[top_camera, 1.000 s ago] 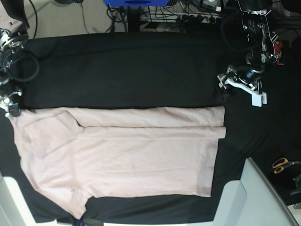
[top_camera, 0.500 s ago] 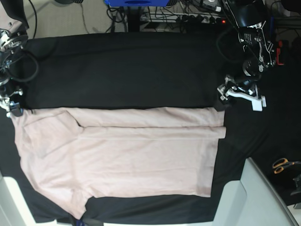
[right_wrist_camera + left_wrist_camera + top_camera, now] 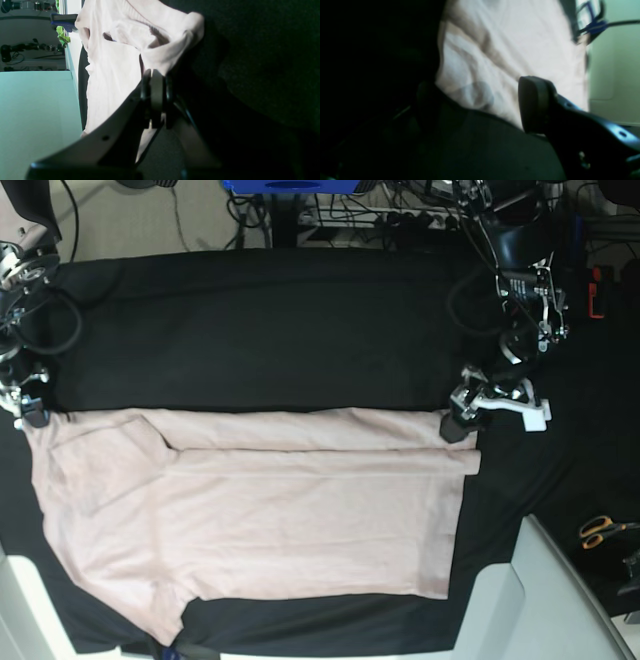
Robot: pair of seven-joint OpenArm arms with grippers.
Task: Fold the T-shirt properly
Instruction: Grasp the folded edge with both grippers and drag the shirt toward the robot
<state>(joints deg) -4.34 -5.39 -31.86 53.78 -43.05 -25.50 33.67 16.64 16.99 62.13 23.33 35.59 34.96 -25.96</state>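
The pale pink T-shirt [image 3: 260, 510] lies spread flat on the black table cloth [image 3: 280, 330], its upper edge folded over into a long band. At the shirt's upper left corner my right gripper [image 3: 25, 418] is shut on the fabric. The right wrist view shows its pads [image 3: 155, 82] pinched on a raised fold of the T-shirt [image 3: 112, 62]. My left gripper [image 3: 455, 425] sits at the shirt's upper right corner. In the left wrist view, that left gripper [image 3: 480, 105] is open, one finger [image 3: 535, 105] over the T-shirt [image 3: 495, 50] and the other lost in shadow.
Orange-handled scissors [image 3: 600, 530] lie on the cloth at the right edge. A pale grey panel [image 3: 545, 600] juts in at the lower right. Cables and a blue object [image 3: 290, 185] sit behind the table's far edge.
The left arm has come down and leftward until its open gripper reaches the shirt's upper right corner. The right gripper and the shirt have stayed put.
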